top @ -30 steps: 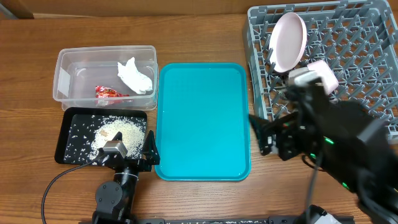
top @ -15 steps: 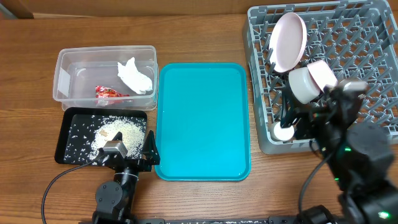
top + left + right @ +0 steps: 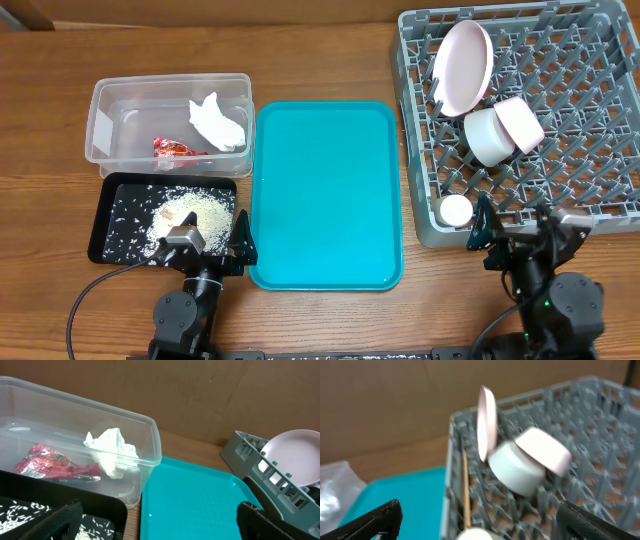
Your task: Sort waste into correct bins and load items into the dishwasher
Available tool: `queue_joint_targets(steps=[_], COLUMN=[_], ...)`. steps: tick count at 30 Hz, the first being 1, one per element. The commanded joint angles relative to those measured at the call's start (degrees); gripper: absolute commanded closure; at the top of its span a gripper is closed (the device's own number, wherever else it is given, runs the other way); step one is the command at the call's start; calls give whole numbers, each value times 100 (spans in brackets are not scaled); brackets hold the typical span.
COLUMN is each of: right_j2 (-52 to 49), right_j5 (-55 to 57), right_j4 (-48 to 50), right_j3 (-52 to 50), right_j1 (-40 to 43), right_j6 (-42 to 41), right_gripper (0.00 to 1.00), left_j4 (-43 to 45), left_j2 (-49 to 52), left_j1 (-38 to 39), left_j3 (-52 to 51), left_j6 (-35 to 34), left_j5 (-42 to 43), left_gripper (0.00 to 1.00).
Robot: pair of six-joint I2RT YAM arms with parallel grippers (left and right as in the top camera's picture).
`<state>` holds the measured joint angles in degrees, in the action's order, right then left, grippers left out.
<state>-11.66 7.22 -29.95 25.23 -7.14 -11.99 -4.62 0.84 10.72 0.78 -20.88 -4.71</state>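
The clear tub (image 3: pixel 100 120) holds the crumpled napkin (image 3: pixel 218 122) and the red sauce packet (image 3: pixel 178 149). The black tray (image 3: pixel 120 200) holds loose rice (image 3: pixel 190 215). The grey dish rack (image 3: pixel 560 120) holds the upright plate (image 3: pixel 462 66), two bowls (image 3: pixel 487 136) (image 3: pixel 520 122) on their sides and the small cup (image 3: pixel 455 210) at its front left corner. A chopstick (image 3: pixel 466 490) lies along the rack's left side in the right wrist view. My left gripper (image 3: pixel 205 250) is open and empty at the black tray's front edge. My right gripper (image 3: pixel 530 235) is open and empty just in front of the rack.
The teal serving tray (image 3: pixel 325 195) lies between the bins and the rack, with one rice grain (image 3: pixel 150 515) on it. A cardboard wall stands behind the table. The left arm's cable (image 3: pixel 90 290) trails over the front left of the table.
My right arm has pulled back from over the rack's front to just in front of the rack. The cup now stands uncovered in the rack's front left corner. The left arm has not moved.
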Motion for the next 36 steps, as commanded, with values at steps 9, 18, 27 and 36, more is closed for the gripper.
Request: queue_joint_targets(steps=[9,18,27,36], right_j2=[1150,1150,1150,1150], right_j5=[-46,-83,-87,-87], right_j4=[1248,2597,2597,2597], right_j3=[-1873,-2476,-2476,-2476], right_j1=[444,444,444,444], right_j6=[-20,-17,-17,-17], right_gripper=[0,0,0,0], left_j4=[17,17,17,17], left_j2=[-57,-57,-57,-57], left_j1=[-59,-59,-59,-59], left_j3=[-26,-26,-26,-26], left_j6=[-37,-37,-37,-37], left_j5=[28,28,28,28], left_gripper=[0,0,0,0])
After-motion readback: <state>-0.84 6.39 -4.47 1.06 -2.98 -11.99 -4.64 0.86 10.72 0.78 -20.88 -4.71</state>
